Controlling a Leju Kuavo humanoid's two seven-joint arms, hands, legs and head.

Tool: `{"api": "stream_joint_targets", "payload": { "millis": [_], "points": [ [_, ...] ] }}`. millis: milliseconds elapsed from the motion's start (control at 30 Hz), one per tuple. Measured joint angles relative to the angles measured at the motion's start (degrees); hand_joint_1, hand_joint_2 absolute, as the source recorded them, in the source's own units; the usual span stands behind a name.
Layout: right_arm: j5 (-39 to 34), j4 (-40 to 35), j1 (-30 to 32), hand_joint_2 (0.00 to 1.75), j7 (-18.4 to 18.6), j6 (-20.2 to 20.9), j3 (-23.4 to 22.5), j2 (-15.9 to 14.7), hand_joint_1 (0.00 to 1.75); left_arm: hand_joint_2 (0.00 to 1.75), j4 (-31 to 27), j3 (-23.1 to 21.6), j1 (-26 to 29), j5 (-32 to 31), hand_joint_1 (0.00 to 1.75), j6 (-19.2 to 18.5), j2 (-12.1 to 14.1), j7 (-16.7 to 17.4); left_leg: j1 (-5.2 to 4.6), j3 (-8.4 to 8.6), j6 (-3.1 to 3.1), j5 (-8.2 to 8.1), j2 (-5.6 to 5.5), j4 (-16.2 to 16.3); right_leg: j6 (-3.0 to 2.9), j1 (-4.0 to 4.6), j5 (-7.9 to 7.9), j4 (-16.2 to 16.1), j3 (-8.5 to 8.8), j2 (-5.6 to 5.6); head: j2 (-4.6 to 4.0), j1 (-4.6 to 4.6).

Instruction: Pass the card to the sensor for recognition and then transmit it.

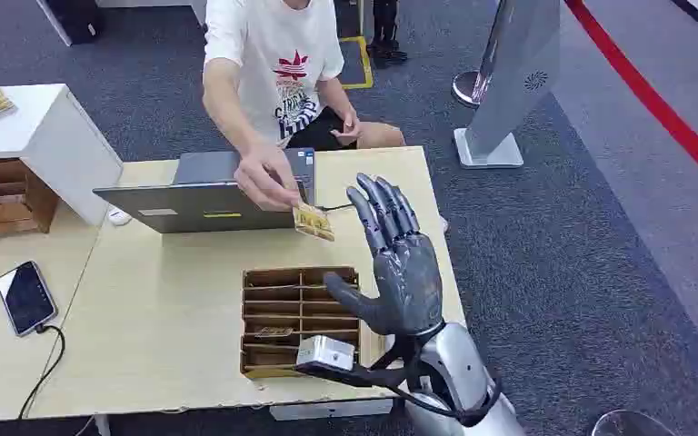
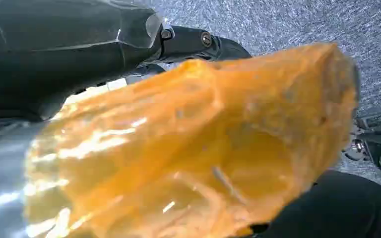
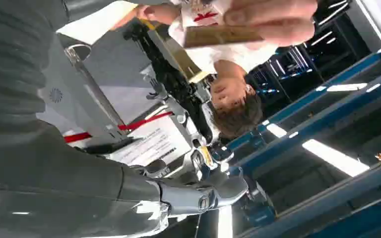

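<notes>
Gold and shiny, the card [image 1: 314,222] is in a person's hand [image 1: 264,173], held out over the table [image 1: 164,300] near the robot's right hand [image 1: 398,263]. The card looks thin, light and flat, and it may be a bit slippery, so it could slide out of a loose hold. A good way to take it would be by the free edge, with the thumb on one face and the fingers [image 1: 382,204] on the other. The right hand is up with its fingers spread wide and it holds nothing. The left hand cannot be made out, so its state cannot be told. The table is pale wood. On it sit a grey laptop [image 1: 204,186], a brown box with slots [image 1: 300,313] and a phone [image 1: 25,297]. The floor is dark grey carpet [image 1: 582,254] with a red line [image 1: 654,100].
</notes>
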Motion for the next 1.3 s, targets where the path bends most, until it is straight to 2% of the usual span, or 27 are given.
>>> {"api": "stream_joint_targets", "payload": {
  "millis": [433, 600, 633, 667, 700, 733, 833, 933, 1100, 1300],
  "points": [
    [0.72, 2.14, -2.79, 1.75, 0.57, 0.13, 0.0, 1.86, 0.0, 0.0, 0.0, -0.44, -0.08, -0.37, 0.0, -0.13, 0.02, 0.2, 0.0, -0.01, 0.0, 0.0, 0.0, 0.0, 0.0, 0.0, 0.0, 0.0, -0.01, 0.0, 0.0, 0.02],
    [1.29, 3.19, -4.62, 1.75, 1.44, 1.49, 0.02, 2.69, 0.0, 0.0, 0.0, -0.48, -0.32, -0.98, 0.0, -0.48, 0.02, 0.2, 0.0, -0.01, 0.0, 0.0, 0.0, 0.0, 0.0, 0.0, 0.0, 0.0, -0.01, 0.0, 0.0, 0.0],
    [1.31, 3.37, -4.91, 1.75, 1.55, 1.62, 0.02, 2.84, 0.07, 0.0, 0.0, -0.48, -0.37, -0.98, 0.0, -0.5, 0.02, 0.2, 0.0, -0.01, 0.0, 0.0, 0.0, 0.0, 0.0, 0.0, 0.0, 0.0, -0.01, 0.0, 0.0, 0.02],
    [1.31, 3.63, -5.2, 1.75, 1.62, 1.88, 0.02, 3.06, 0.37, 0.0, 0.0, -0.48, -0.4, -1.01, 0.0, -0.52, 0.02, 0.2, 0.0, -0.01, 0.0, 0.0, 0.0, 0.0, 0.0, 0.0, 0.0, 0.0, -0.01, 0.0, 0.0, 0.02],
    [1.29, 3.86, -5.46, 1.75, 1.62, 2.16, 0.02, 3.23, 0.91, 0.0, 0.0, -0.5, -0.43, -1.01, 0.0, -0.52, 0.02, 0.2, 0.0, -0.01, 0.0, 0.0, 0.0, 0.0, 0.0, 0.0, 0.0, 0.01, -0.01, 0.0, 0.0, 0.0],
    [1.27, 4.11, -5.65, 1.75, 1.75, 2.19, 0.02, 3.37, 1.31, 0.0, 0.0, -0.5, -0.48, -1.03, 0.0, -0.52, 0.02, 0.2, 0.0, -0.01, 0.0, 0.0, -0.01, 0.0, 0.0, 0.0, 0.0, 0.01, -0.01, 0.0, 0.0, 0.02],
    [1.24, 4.87, -6.11, 1.75, 1.81, 2.36, 0.07, 3.61, 1.29, 0.0, 0.0, -0.52, -0.59, -1.09, 0.0, -0.55, 0.02, 0.22, 0.0, -0.02, 0.0, 0.0, -0.01, 0.0, 0.0, 0.0, 0.0, 0.01, -0.01, -0.01, 0.0, 0.0],
    [1.22, 5.57, -6.17, 1.75, 1.94, 2.38, 0.07, 3.63, 1.34, 0.0, 0.0, -0.52, -0.61, -1.18, 0.0, -0.55, 0.02, 0.29, 0.0, -0.03, 0.0, 0.0, -0.01, 0.0, 0.0, 0.0, 0.0, 0.0, -0.01, -0.01, 0.0, 0.02],
    [1.11, 6.32, -6.19, 1.75, 2.03, 2.86, 0.07, 3.65, 1.55, 0.0, 0.0, -0.52, -0.62, -1.27, 0.0, -0.55, 0.02, 0.31, 0.0, -0.02, 0.0, 0.0, -0.01, 0.0, 0.0, 0.0, 0.0, 0.0, -0.01, -0.01, 0.0, 0.02],
    [0.81, 6.73, -6.28, 1.75, 2.03, 3.37, 0.07, 4.02, 1.57, 0.0, 0.0, -0.52, -0.62, -1.33, 0.0, -0.52, 0.02, 0.33, 0.0, -0.02, 0.0, 0.0, -0.01, 0.0, 0.0, 0.0, 0.0, 0.0, -0.01, -0.01, 0.0, 0.02]
  ]
}}
